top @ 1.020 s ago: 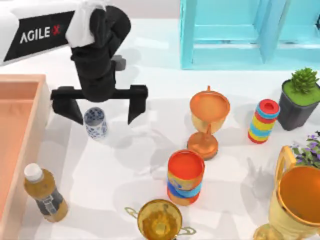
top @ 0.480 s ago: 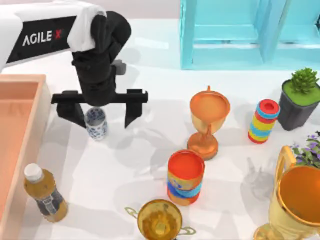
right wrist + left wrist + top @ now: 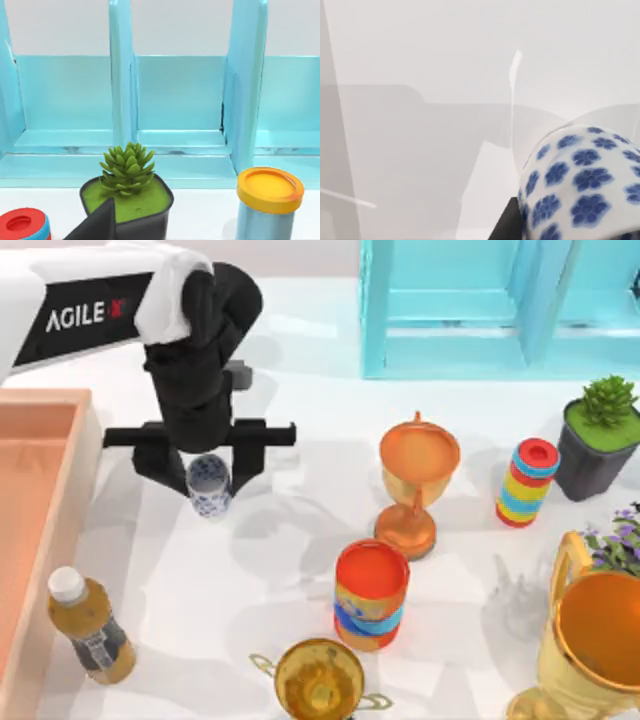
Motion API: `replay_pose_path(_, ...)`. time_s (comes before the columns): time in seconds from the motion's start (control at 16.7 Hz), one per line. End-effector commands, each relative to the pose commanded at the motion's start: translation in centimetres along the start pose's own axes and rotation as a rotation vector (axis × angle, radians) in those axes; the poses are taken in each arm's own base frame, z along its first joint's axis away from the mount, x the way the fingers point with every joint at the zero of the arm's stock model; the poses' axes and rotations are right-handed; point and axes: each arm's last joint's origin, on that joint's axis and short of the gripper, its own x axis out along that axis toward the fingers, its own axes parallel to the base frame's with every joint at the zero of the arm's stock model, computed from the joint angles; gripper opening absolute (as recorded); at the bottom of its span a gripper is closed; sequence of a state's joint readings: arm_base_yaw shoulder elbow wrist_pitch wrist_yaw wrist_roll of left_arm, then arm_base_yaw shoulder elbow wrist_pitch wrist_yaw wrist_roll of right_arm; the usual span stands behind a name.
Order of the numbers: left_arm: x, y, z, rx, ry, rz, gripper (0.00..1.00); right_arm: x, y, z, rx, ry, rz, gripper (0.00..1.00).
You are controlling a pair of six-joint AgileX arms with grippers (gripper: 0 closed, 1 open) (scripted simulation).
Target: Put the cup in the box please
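Left gripper [image 3: 200, 462] jaws are pinched on the cup [image 3: 208, 486], which stands upright between them near the table's left edge, so the box [image 3: 70, 480] is just off to the left.

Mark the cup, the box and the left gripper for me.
cup [image 3: 209, 486], top view, its patterned side wall.
box [image 3: 68, 485], top view, its right-hand rim.
left gripper [image 3: 196, 468], top view, midway between its fingertips, closed around the cup.
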State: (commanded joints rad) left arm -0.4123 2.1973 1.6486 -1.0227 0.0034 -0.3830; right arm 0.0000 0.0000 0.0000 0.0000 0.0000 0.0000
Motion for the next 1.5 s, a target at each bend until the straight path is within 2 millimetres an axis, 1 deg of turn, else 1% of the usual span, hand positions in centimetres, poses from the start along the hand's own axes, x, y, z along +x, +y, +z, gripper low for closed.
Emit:
replay_pose_path(0.06, 0.0, 0.0, 0.0, 0.0, 0.0, 0.0, 0.02, 0.0, 0.0, 0.0, 0.0, 0.0, 0.0, 1.0)
replay_pose_path(0.12, 0.0, 0.0, 0.0, 0.0, 0.0, 0.0, 0.0, 0.0, 0.0, 0.0, 0.0, 0.0, 0.0, 1.0)
replay_pose_path(0.66, -0.2, 0.1, 0.0, 0.001, -0.001, -0.002, 0.0, 0.0, 0.0, 0.0, 0.0, 0.0, 0.0, 1.0)
replay_pose_path(0.72, -0.7, 0.3, 0.0, 0.008, -0.001, -0.006, 0.0, 0.0, 0.0, 0.0, 0.0, 0.0, 0.0, 1.0)
replay_pose_path(0.78, -1.6, 0.7, -0.2, 0.024, -0.001, -0.015, 0.0, 0.0, 0.0, 0.0, 0.0, 0.0, 0.0, 1.0)
replay_pose_path(0.9, -4.6, 2.1, -0.9, 0.076, -0.004, -0.035, 0.0, 0.0, 0.0, 0.0, 0.0, 0.0, 0.0, 1.0)
replay_pose_path(0.96, -6.3, 3.3, -1.3, 0.102, -0.005, -0.045, 0.0, 0.0, 0.0, 0.0, 0.0, 0.0, 0.0, 1.0)
replay_pose_path(1.02, -7.9, 5.0, -1.7, 0.122, -0.003, -0.051, 0.0, 0.0, 0.0, 0.0, 0.0, 0.0, 0.0, 1.0)
replay_pose_path(1.08, -9.4, 7.0, -2.2, 0.135, 0.002, -0.055, 0.0, 0.0, 0.0, 0.0, 0.0, 0.0, 0.0, 1.0)
replay_pose_path(1.2, -11.7, 11.9, -3.3, 0.133, 0.021, -0.056, 0.0, 0.0, 0.0, 0.0, 0.0, 0.0, 0.0, 1.0)
replay_pose_path(1.38, -13.5, 19.1, -5.1, 0.084, 0.038, -0.045, 0.0, 0.0, 0.0, 0.0, 0.0, 0.0, 0.0, 1.0)
replay_pose_path(1.5, -14.1, 22.7, -6.1, 0.043, 0.028, -0.03, 0.0, 0.0, 0.0, 0.0, 0.0, 0.0, 0.0, 1.0)
